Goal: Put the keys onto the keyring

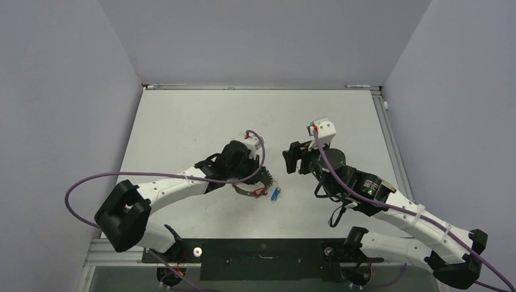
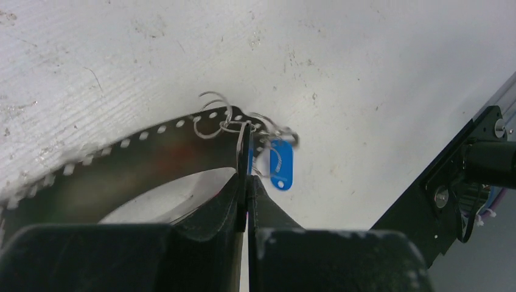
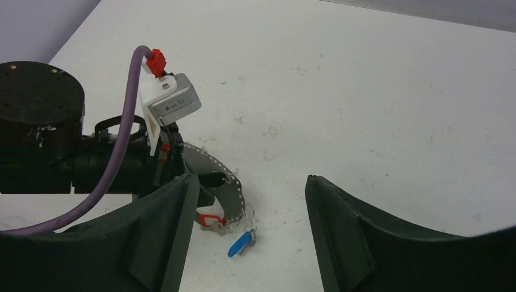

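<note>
My left gripper (image 1: 258, 180) is shut on the keyring (image 1: 246, 190), which shows as a dark curved band (image 2: 152, 159) with a row of small holes along its edge. The band's edge stands pinched between the closed jaws of the left gripper (image 2: 246, 182). Thin wire rings (image 2: 213, 115) hang off the band. A blue key (image 1: 275, 194) (image 2: 281, 164) (image 3: 239, 245) lies on the table beside the band, linked by a small wire ring. A red key (image 1: 260, 193) (image 3: 210, 220) lies against the band's lower edge. My right gripper (image 1: 292, 159) (image 3: 251, 180) hangs open above and right of them, holding nothing.
A white table (image 1: 201, 121) sits between grey walls, with a metal rail (image 1: 261, 87) along the far edge. A black mounting plate (image 1: 261, 258) (image 2: 456, 182) runs along the near edge. The left arm's purple cable (image 3: 122, 140) loops by its wrist camera (image 3: 173, 100).
</note>
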Robot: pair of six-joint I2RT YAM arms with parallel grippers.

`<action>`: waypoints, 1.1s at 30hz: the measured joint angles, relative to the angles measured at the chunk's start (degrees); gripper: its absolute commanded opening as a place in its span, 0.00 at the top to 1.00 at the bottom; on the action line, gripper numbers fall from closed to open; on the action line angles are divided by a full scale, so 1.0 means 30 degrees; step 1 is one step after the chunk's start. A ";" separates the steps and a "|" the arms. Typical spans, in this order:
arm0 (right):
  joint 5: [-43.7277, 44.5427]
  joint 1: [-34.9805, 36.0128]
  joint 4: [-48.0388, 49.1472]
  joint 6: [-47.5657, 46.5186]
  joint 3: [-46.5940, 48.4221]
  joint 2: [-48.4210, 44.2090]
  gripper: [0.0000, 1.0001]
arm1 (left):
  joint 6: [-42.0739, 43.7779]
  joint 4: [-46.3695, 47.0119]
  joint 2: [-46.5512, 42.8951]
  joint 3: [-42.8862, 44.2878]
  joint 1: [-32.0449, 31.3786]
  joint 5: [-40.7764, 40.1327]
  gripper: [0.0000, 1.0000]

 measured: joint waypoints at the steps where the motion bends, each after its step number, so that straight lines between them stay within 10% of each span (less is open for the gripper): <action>1: 0.0175 0.0000 -0.0051 -0.0073 -0.0022 0.0007 0.35 | 0.0000 0.0015 0.0525 0.0350 0.0000 -0.0007 1.00; 25: 0.1384 -0.0124 -0.0648 -0.0401 -0.0153 0.0903 0.36 | 0.1122 -0.1122 0.7446 0.5370 0.0619 0.1224 0.99; 29: 0.1377 -0.0124 -0.0641 -0.0328 -0.0277 0.1158 0.36 | 0.1071 -0.1209 0.8451 0.6120 0.1093 0.2113 0.89; 33: 0.1362 -0.0124 -0.0743 -0.0277 -0.0488 0.1486 0.36 | 0.0386 -0.1158 0.9515 0.7067 0.2076 0.3876 0.56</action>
